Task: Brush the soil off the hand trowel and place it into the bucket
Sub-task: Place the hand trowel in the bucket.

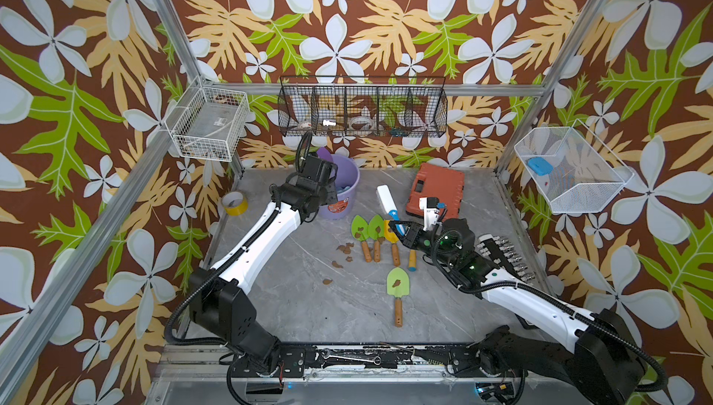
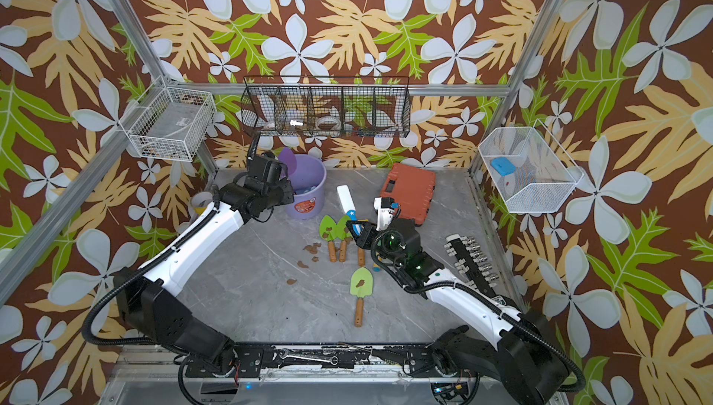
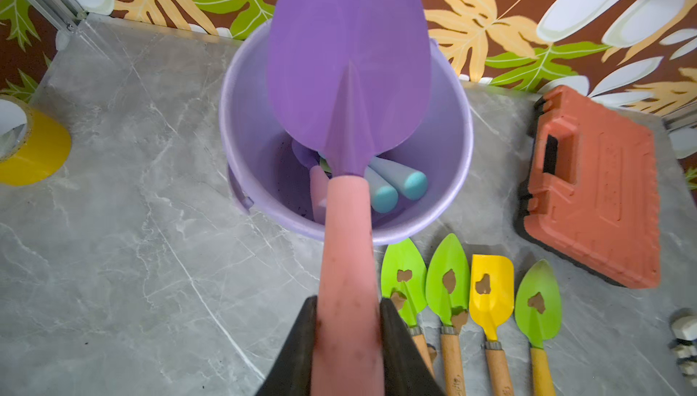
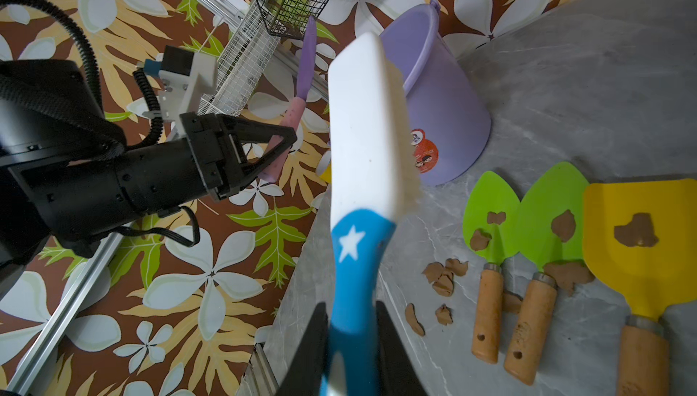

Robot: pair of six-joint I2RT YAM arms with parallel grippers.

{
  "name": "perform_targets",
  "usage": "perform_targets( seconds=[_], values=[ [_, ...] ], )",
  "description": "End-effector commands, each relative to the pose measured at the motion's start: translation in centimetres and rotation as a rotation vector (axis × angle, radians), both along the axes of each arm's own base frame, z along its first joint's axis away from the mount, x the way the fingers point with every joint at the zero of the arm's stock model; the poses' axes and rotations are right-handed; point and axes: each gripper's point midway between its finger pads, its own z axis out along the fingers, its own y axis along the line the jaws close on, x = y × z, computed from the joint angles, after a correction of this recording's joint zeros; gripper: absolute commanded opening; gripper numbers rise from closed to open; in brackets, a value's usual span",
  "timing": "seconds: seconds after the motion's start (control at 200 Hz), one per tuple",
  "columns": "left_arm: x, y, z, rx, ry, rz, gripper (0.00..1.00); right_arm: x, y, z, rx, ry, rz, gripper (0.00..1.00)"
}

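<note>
The purple trowel [image 3: 349, 73] hangs over the bucket [image 3: 249, 130], its pink handle pinched in the left jaws. Blue-tipped handles [image 3: 399, 186] lie inside the bucket. The right jaws pinch a brush [image 4: 362, 119].

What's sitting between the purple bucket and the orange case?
In both top views, only the white head of the brush, held by the right gripper, shows between the bucket and the case; the table beneath is bare.

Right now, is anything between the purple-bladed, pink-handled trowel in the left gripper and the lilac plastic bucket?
Nothing visible. The left gripper holds the purple-bladed, pink-handled trowel above the open mouth of the round lilac plastic bucket; only other tool handles lie inside, low down.
</note>
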Motion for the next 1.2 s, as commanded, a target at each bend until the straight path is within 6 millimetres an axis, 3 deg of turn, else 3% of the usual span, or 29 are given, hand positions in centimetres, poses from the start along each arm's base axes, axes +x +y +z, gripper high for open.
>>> perform_targets(
  seconds=[0.0,0.175,0.41,0.505,0.54,0.641,0.756,0.871,0.961,1.061,1.196],
  values=[
    [1.4,0.1,-0.5,0.064,0.017,-0.009,0.00,-0.1,0.0,0.7,-0.010,-0.041,0.013,0.00],
    [4.1,-0.3,-1.7,0.056,0.060,-0.003,0.02,-0.2,-0.3,1.0,-0.019,-0.057,0.009,0.00],
    [5.6,-0.5,-2.4,0.038,0.068,0.017,0.51,-0.2,-0.5,0.4,-0.044,-0.053,0.002,0.00],
    [6.0,-0.4,-1.4,0.039,0.043,0.028,0.86,-0.1,-0.3,0.3,-0.051,-0.053,0.012,0.00],
    [6.0,-0.3,-0.8,0.039,0.031,0.034,0.89,0.0,-0.3,0.2,-0.055,-0.052,0.013,0.00],
    [5.2,0.0,0.9,0.031,-0.016,0.056,0.86,0.0,-0.6,-0.1,-0.087,-0.046,0.000,0.00],
    [2.1,-0.7,2.5,0.037,-0.119,0.060,0.84,0.2,-2.0,-0.8,-0.167,-0.036,-0.061,0.00],
    [-2.4,-2.6,2.2,-0.072,-0.179,0.023,0.81,0.1,-3.7,-2.1,-0.253,-0.025,-0.121,0.00],
    [-6.3,-4.8,0.6,-0.187,-0.182,-0.035,0.73,-0.3,-4.4,-3.8,-0.319,0.004,-0.128,0.00],
    [-11.1,-8.0,-1.8,-0.285,-0.111,-0.142,0.72,-0.6,-4.8,-5.8,-0.377,0.045,-0.116,0.00],
    [-17.4,-11.1,-6.4,-0.235,-0.022,-0.255,0.75,-1.4,-4.3,-8.2,-0.422,0.132,-0.056,0.00]
  ],
)
